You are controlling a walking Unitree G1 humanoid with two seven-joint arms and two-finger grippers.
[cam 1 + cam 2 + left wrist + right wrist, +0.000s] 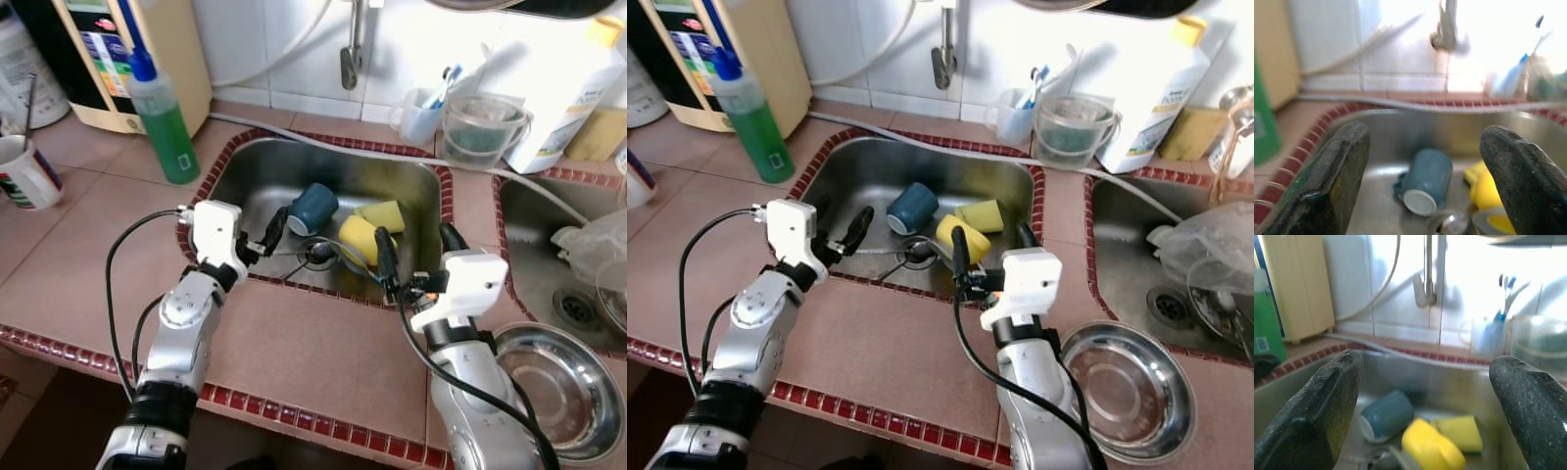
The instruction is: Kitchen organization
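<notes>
Nearest the camera, two silver arms reaching over the near edge of the tan tiled tabletop [98,264] with its dark red mosaic border. On the left, left end effector [277,231] poised over the near left rim of the stainless steel sink basin [392,181], black fingers [1332,181] spread wide apart, nothing between them. On the right, right end effector [416,253] at the near right rim of that basin, fingers [1322,411] likewise wide apart and empty.

Down in the basin, lying on its side: dark blue ceramic cup [313,208], closed base turned toward the near left. Just right of it, a yellow plastic cup [359,239], also on its side, and beyond that, touching it, a yellow rectangular sponge [381,213]. Near the drain, a small metal piece, too blurred to identify.

Far left on the tabletop, green dish-soap bottle with blue cap [162,113], upright, in front of a cream-coloured appliance [147,59]. Far side, behind the sink: chrome tap [352,49], clear plastic tumbler with toothbrushes [421,116], clear lidded container [480,127], white bottle [573,88]. Near right, shiny steel bowl [552,387] beside a second sink [549,255].
</notes>
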